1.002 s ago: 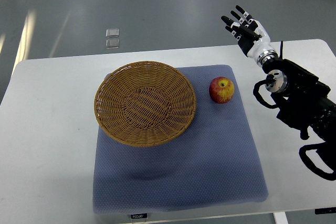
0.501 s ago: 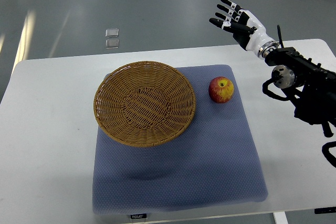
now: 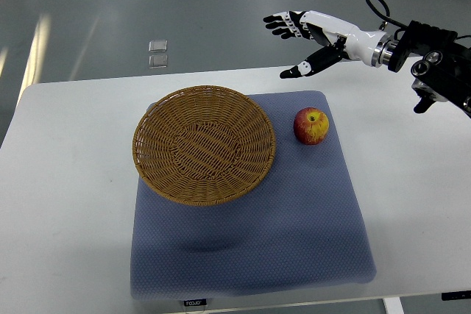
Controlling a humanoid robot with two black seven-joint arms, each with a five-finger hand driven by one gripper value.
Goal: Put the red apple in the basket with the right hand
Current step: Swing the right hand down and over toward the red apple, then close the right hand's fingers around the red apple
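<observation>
Fingers spread wide and holding nothing: that is the right hand (image 3: 309, 34), palm open, thumb (image 3: 303, 68) dropped apart from the four black-tipped fingers (image 3: 283, 23), hovering above the far edge of the white table (image 3: 66, 204). Now sweeping from the left side of the scene: bare white tabletop first, and beyond the table's far edge two small pale squares (image 3: 157, 53) on the grey floor. Then comes the blue-grey mat (image 3: 250, 248), spread across the middle of the table. On its far left part sits the round wicker basket (image 3: 204, 143), shallow and with nothing inside it. Just to the right of the basket's rim, close by but not touching, the red apple (image 3: 311, 126) stands upright on the mat, a yellow patch showing near its stem. The open hand hangs beyond the apple and well clear of it, fingertips pointing left. Further right, the white wrist runs into the black arm (image 3: 441, 64), which comes in from the right edge with a cable looping over it. A small label (image 3: 193, 303) sits on the mat's near edge, too small to read.
</observation>
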